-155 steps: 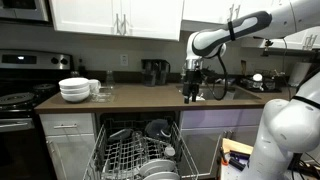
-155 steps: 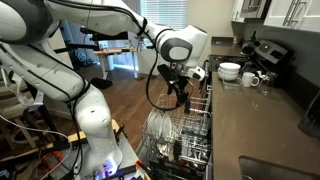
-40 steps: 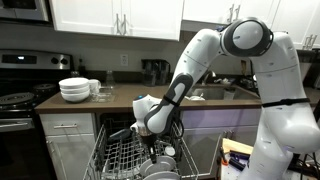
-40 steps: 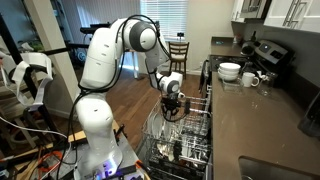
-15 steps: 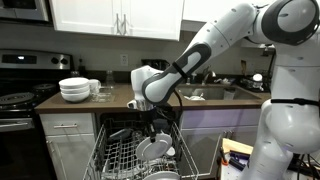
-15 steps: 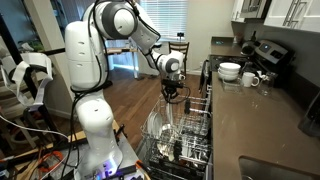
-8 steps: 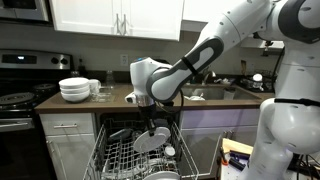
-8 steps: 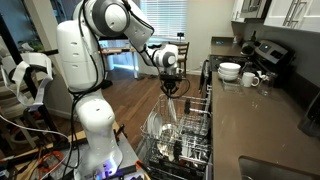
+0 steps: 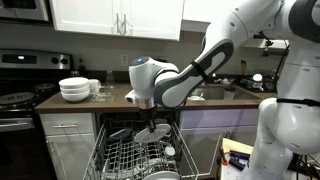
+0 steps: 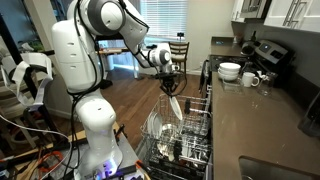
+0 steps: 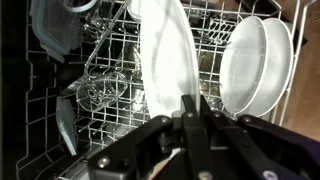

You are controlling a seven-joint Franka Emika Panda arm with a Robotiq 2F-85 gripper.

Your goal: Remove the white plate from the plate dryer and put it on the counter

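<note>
Lifting clear, the white plate (image 9: pixel 152 131) hangs higher than half a second ago, at centre frame just above the plate dryer (image 9: pixel 122 158). The jaws are clamped on its rim. Extraction looks done, and the counter (image 9: pixel 112 101) is next.

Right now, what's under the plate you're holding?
Under the white plate in the hand: the plate dryer, holding a clear glass and a white dish. Straight beneath the plate is covered.
</note>
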